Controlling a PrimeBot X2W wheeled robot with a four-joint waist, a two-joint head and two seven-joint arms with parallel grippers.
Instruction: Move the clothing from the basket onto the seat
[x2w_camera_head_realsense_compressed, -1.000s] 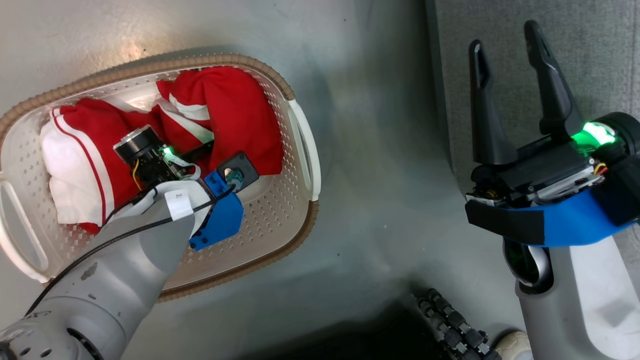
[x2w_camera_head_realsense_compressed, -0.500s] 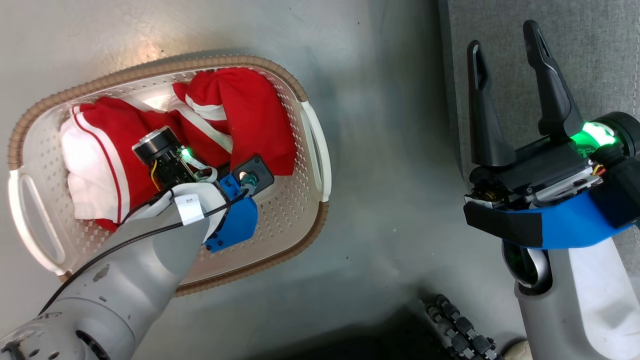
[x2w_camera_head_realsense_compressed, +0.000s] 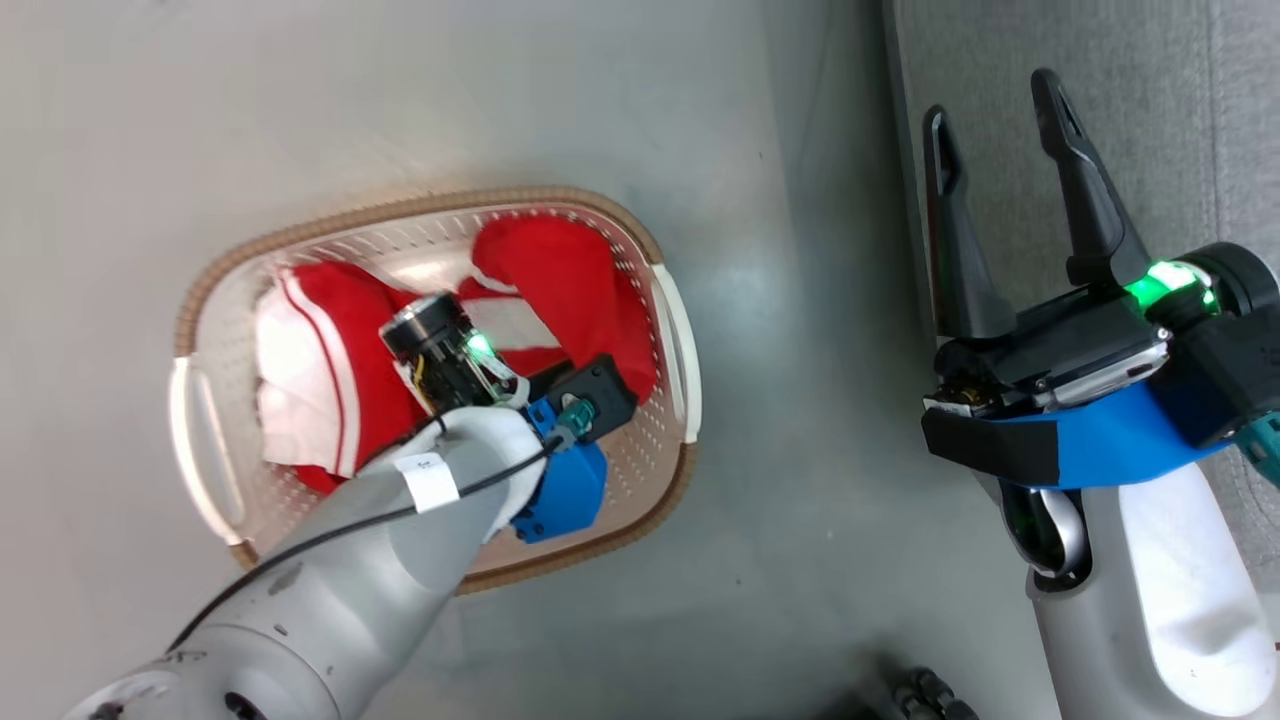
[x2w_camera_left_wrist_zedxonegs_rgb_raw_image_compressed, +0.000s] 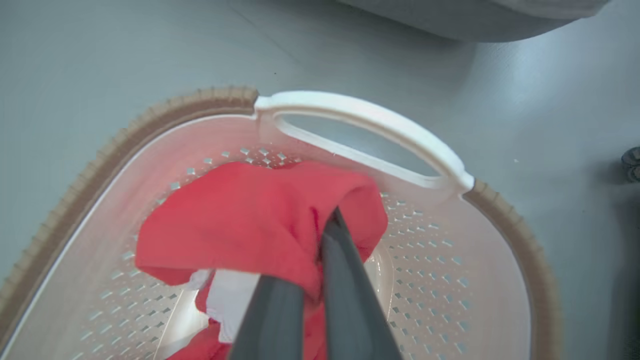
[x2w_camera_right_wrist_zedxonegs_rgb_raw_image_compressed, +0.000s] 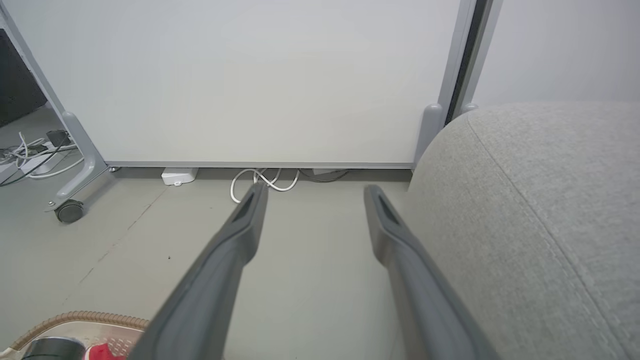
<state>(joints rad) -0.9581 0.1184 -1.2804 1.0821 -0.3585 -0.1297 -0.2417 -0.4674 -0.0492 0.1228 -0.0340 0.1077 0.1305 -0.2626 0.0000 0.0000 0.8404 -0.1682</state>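
Grey floor (x2w_camera_head_realsense_compressed: 500, 100), sofa at side. Basket (x2w_camera_head_realsense_compressed: 440, 205) stands on floor, apart from seat (x2w_camera_head_realsense_compressed: 1150, 100). Left fingers (x2w_camera_left_wrist_zedxonegs_rgb_raw_image_compressed: 345, 280) pinched tight on fold of red clothing (x2w_camera_left_wrist_zedxonegs_rgb_raw_image_compressed: 240, 220) inside basket, probably grip for lift-out. Right fingers (x2w_camera_head_realsense_compressed: 1078, 180) spread wide, empty, poised at seat edge, likely kept clear.

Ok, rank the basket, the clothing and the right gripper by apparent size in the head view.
1. basket
2. clothing, partly covered by the left arm
3. right gripper, but it sits nearer the camera, so its place is unsure
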